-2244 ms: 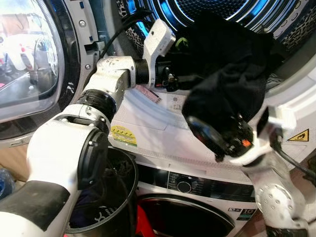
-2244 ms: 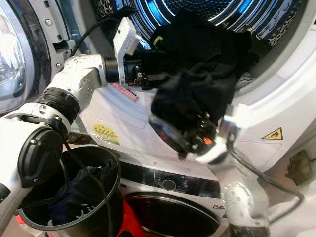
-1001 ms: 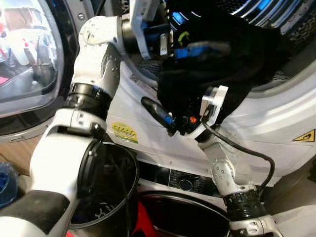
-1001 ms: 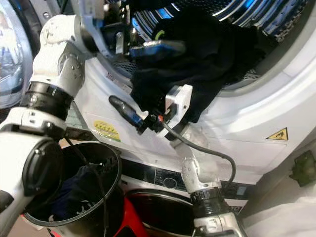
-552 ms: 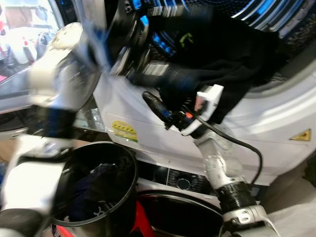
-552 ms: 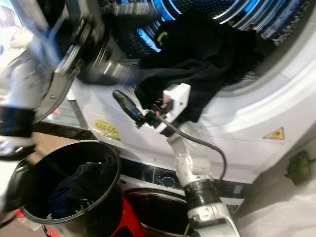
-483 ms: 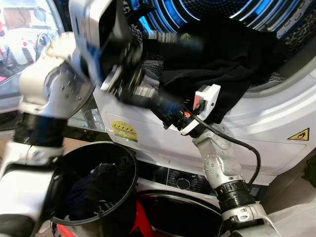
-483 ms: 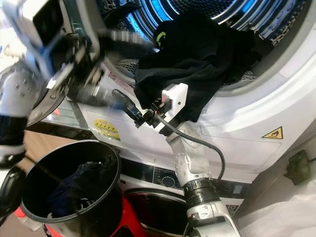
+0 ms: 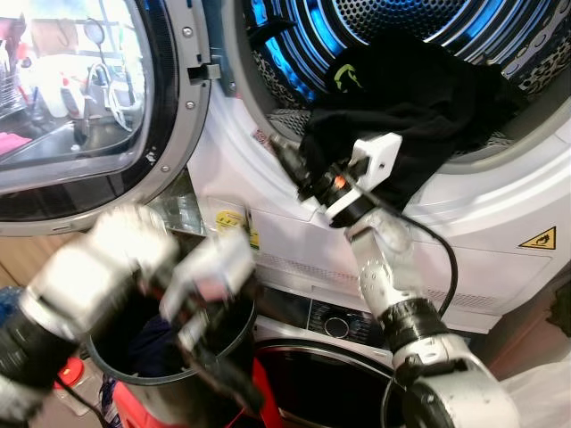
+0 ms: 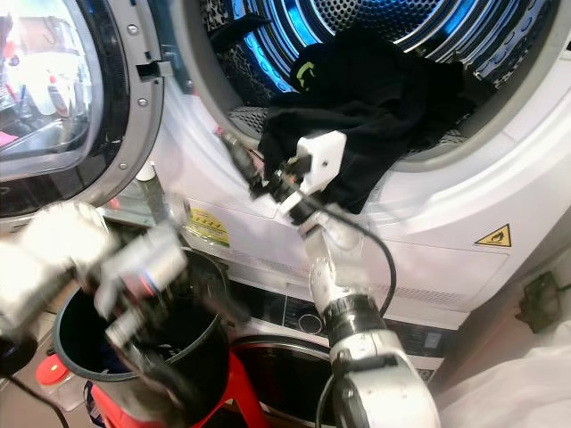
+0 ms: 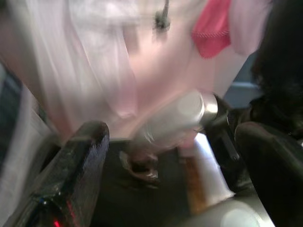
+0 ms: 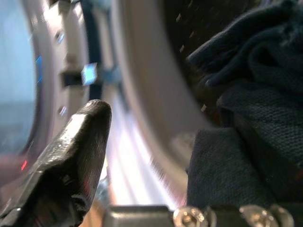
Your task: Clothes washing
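Left eye view, one black garment (image 9: 419, 98) in drum, right hand (image 9: 299, 169) spread wide, one bucket (image 9: 116, 366).

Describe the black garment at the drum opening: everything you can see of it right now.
The black garment is a dark, soft-looking knit, bunched in folds, with a small yellow-green logo near its top. It lies half inside the blue-lit drum and drapes out over the lower rim of the opening. The right gripper is at its hanging left edge, fingers open, with the fabric against its right finger. Its full shape cannot be made out.
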{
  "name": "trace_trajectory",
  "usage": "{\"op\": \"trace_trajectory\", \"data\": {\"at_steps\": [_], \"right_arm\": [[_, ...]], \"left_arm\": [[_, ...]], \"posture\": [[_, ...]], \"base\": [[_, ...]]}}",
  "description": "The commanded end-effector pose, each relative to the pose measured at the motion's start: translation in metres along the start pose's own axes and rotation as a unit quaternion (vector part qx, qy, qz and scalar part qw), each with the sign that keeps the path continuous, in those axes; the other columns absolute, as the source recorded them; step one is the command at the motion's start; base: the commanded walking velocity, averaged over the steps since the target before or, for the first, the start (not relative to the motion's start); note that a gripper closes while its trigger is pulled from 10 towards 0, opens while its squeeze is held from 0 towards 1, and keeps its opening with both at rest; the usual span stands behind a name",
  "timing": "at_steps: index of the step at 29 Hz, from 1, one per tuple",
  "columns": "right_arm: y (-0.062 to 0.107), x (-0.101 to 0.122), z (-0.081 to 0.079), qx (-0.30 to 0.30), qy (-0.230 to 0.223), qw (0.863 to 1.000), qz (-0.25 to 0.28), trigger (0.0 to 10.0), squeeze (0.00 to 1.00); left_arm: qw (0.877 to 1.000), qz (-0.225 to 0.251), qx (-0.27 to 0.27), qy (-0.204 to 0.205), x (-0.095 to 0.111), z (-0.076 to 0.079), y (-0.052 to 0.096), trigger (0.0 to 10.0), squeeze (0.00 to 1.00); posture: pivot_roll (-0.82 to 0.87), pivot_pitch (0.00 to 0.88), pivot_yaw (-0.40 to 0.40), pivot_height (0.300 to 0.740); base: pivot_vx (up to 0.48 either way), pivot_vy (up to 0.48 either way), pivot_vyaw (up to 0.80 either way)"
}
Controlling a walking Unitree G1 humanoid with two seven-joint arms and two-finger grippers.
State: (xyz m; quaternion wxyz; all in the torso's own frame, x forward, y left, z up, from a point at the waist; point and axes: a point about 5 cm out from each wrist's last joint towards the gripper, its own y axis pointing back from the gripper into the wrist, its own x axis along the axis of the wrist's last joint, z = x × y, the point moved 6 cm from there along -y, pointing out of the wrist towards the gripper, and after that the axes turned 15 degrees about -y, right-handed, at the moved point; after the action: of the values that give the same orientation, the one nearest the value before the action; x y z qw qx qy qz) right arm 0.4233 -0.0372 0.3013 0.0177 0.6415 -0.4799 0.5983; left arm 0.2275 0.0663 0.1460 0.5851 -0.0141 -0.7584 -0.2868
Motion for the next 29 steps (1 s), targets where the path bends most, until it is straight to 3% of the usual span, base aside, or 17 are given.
{"op": "trace_trajectory", "data": {"at_steps": [1,5,8,11,14,16,18,21,24,29], "right_arm": [[0.004,0.025,0.02,-0.038,0.006,0.999,0.038,10.0,0.0],[0.0,0.036,0.014,-0.017,0.018,0.998,0.05,10.0,0.0],[-0.007,0.049,0.007,0.01,0.056,0.997,0.051,10.0,0.0],[-0.03,0.06,0.007,-0.005,0.16,0.987,-0.001,10.0,0.0],[-0.037,0.06,0.008,-0.012,0.193,0.981,-0.029,10.0,0.0],[-0.053,0.055,0.009,-0.041,0.253,0.962,-0.096,10.0,0.0],[-0.061,0.054,0.012,-0.066,0.282,0.948,-0.129,10.0,0.0],[-0.073,0.044,0.002,-0.074,0.347,0.919,-0.172,10.0,0.0],[-0.078,0.034,-0.006,-0.065,0.366,0.907,-0.199,10.0,0.0],[-0.082,0.031,-0.005,-0.106,0.364,0.9,-0.213,10.0,0.0]], "left_arm": [[0.998,-0.029,0.047,0.003,-0.016,-0.009,-0.004,10.0,0.0],[0.995,-0.033,0.093,0.035,-0.037,-0.01,-0.018,10.0,0.0],[0.987,-0.039,0.143,0.056,-0.053,-0.012,-0.029,10.0,0.0],[0.972,-0.048,0.221,0.06,-0.064,-0.027,-0.039,10.0,0.0],[0.964,-0.053,0.251,0.07,-0.069,-0.032,-0.042,10.0,0.0],[0.958,-0.046,0.271,0.086,-0.072,-0.03,-0.059,10.0,0.0],[0.954,-0.045,0.282,0.092,-0.074,-0.027,-0.069,10.0,0.0],[0.949,-0.048,0.298,0.093,-0.07,-0.028,-0.085,10.0,0.0],[0.945,-0.051,0.308,0.101,-0.069,-0.029,-0.09,10.0,0.0],[0.934,-0.074,0.327,0.124,-0.075,-0.02,-0.104,10.0,0.0]], "posture": [[0.06,0.0,0.031,0.74],[0.07,0.0,0.027,0.74],[0.06,0.0,0.027,0.74],[0.05,0.0,0.029,0.74],[0.06,0.0,0.025,0.74],[0.07,0.0,0.008,0.74],[0.07,0.0,0.002,0.74],[0.12,0.0,-0.03,0.74],[0.14,0.0,-0.042,0.74],[0.21,0.0,-0.078,0.74]], "base": [[0.0,0.0,0.0],[0.0,0.0,0.0],[0.0,0.0,0.0],[0.0,0.0,0.0],[0.0,0.0,0.0],[0.0,0.0,0.0],[0.0,0.0,0.0],[0.0,0.0,0.0],[0.0,0.0,0.0],[0.0,0.0,0.0]]}}
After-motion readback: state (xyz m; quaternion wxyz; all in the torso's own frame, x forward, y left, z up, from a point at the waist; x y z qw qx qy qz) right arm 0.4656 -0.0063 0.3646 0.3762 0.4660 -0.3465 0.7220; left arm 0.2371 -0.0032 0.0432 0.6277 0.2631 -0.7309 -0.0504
